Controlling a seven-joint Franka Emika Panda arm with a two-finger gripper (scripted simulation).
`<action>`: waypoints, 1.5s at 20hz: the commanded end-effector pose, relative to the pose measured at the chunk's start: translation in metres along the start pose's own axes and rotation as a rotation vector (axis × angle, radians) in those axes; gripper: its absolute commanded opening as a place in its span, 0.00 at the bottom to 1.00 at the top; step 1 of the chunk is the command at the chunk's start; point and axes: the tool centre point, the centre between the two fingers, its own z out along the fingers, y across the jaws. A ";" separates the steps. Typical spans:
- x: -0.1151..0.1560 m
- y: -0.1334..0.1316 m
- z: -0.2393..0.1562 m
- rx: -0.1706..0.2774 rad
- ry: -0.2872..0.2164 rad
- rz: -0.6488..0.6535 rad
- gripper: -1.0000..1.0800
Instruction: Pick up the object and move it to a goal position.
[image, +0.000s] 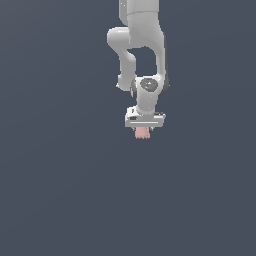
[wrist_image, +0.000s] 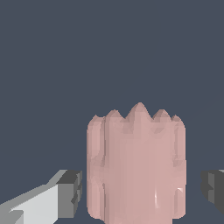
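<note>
The object is a small salmon-pink lumpy blob. In the exterior view it pokes out just beneath my white gripper, whose fingers I cannot make out there. In the wrist view the object stands between my two dark-padded fingertips, and my gripper straddles it. A thin gap of floor shows on each side of the blob, so the pads are not touching it. The gripper is open around the object.
The floor is a plain dark blue-grey surface with no other objects in view. The white arm comes down from the top of the exterior view.
</note>
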 end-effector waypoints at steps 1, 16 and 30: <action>-0.001 0.000 0.011 0.000 0.000 0.000 0.96; 0.000 0.000 0.022 0.000 0.000 0.000 0.00; 0.001 0.018 -0.010 0.001 0.009 0.001 0.00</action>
